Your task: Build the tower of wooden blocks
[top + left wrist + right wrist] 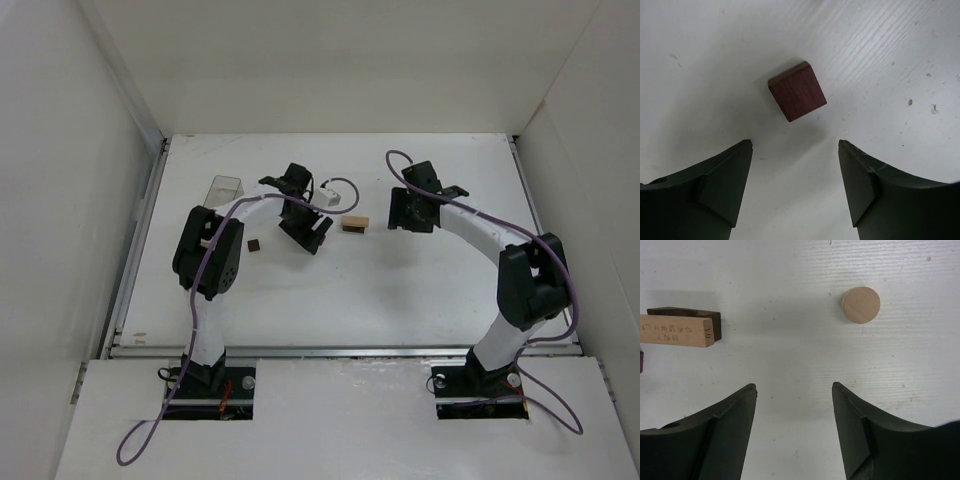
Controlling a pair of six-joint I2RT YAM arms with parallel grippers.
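1. White table (400, 290) — both arms reach over its middle.
2. Left gripper (795, 150) and right gripper (794, 390): jaws apart, holding nothing.
3. Tan slab (675, 330) rests on a dark block (685, 312), left of the right gripper.
4. Beige cylinder (861, 304) lies apart from the slab.
5. Dark brown cube (797, 91) — on the table just beyond the left fingertips.

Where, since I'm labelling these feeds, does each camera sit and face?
Top external: above and behind the bases, looking down on the table; left arm and right arm show whole.
Left wrist: on the left arm, looking down at a dark cube past the open left gripper.
Right wrist: likewise, over the pale cylinder and tan slab; open right gripper shows.
Top and right wrist share the tan slab.
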